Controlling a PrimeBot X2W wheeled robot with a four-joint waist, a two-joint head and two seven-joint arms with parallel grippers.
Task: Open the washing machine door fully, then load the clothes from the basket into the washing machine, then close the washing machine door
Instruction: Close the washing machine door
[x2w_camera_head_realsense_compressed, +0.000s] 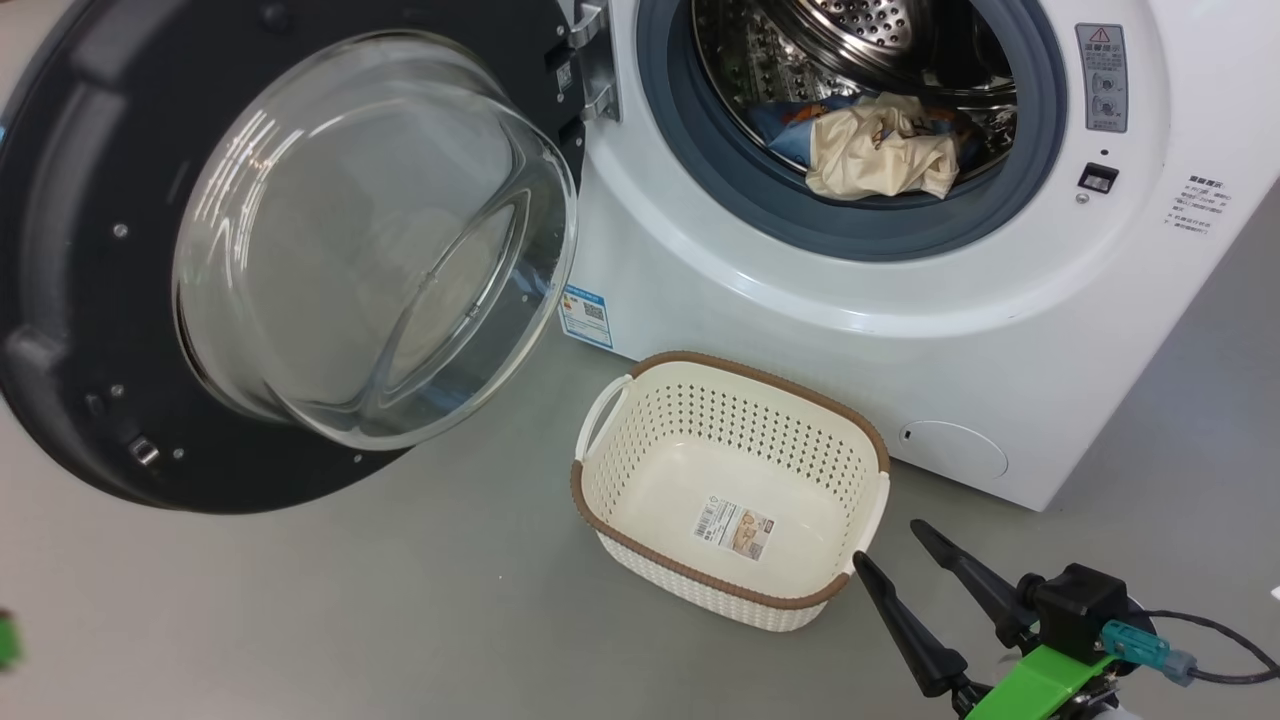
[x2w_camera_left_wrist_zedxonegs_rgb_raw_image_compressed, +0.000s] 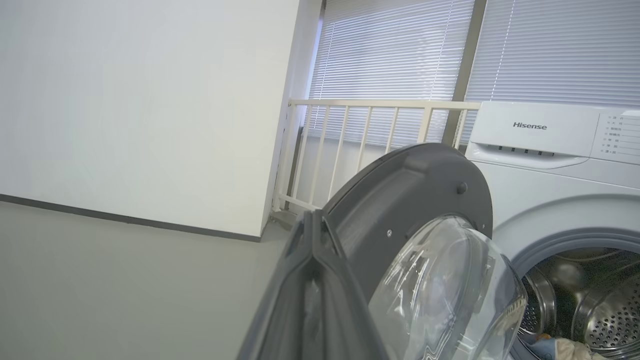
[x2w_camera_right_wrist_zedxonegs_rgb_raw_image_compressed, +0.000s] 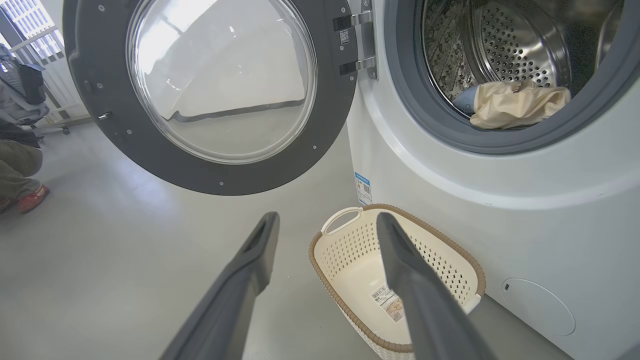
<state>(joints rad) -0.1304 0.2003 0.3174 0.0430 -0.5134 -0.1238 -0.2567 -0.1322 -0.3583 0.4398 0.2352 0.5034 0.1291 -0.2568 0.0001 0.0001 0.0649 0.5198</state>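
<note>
Washing machine door: swung wide open on its hinges. In the head view it stands left of the drum opening, inner face and bulging glass bowl toward the camera.
Washing machine: white front loader on the grey floor. The steel drum is exposed inside the grey gasket.
Clothes: inside the drum. The cream garment lies at the front lip, with the blue garment partly under and behind it.
Basket: upright on the floor just in front of the machine, its sticker showing on the bottom.
Right gripper: fingers spread, gripping nothing, near the basket's right-hand corner.
Left gripper: fingers pressed together, nothing seen between them. In the left wrist view the tips line up with the door's outer edge; contact cannot be judged.
Person: a foot in a red shoe, well apart from the machine.
</note>
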